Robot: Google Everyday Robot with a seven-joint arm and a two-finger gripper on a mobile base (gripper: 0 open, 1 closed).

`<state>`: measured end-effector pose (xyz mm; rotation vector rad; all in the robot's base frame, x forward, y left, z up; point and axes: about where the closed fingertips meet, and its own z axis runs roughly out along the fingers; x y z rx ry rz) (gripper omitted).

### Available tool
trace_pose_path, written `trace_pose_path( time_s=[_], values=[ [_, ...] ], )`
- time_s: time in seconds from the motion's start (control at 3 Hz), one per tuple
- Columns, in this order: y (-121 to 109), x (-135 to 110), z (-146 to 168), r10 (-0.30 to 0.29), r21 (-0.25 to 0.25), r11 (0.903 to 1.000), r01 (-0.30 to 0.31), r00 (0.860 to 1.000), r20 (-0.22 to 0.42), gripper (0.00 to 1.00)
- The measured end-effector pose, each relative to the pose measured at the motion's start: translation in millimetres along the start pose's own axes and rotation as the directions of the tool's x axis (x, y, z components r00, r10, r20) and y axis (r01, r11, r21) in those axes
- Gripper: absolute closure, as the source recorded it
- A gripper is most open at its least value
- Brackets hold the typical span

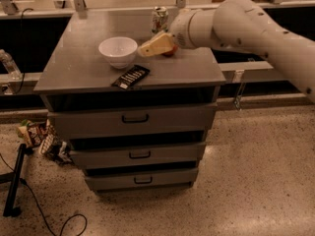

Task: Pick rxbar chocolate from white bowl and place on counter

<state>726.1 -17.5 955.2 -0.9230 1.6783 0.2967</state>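
The rxbar chocolate (131, 76), a flat black bar with white lettering, lies on the grey counter (78, 68) near its front edge, just in front of and right of the white bowl (118, 50). The bowl looks empty. My gripper (146, 48) hovers just right of the bowl's rim, above the counter and behind the bar, holding nothing that I can see. It is apart from the bar.
A green-and-white drink can (159, 18) stands at the counter's back. A red apple (170, 52) is mostly hidden behind my wrist. Three drawers with black handles (135, 118) are below. Snack packets (42, 136) and a cable (34, 200) lie on the floor at left.
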Motion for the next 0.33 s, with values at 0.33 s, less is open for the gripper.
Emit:
trace_pose_path(
  time_s=[0.33],
  values=[
    [5.1, -2.2, 4.2, -0.002, -0.011, 0.9999, 0.002, 1.0, 0.003, 0.0]
  ],
)
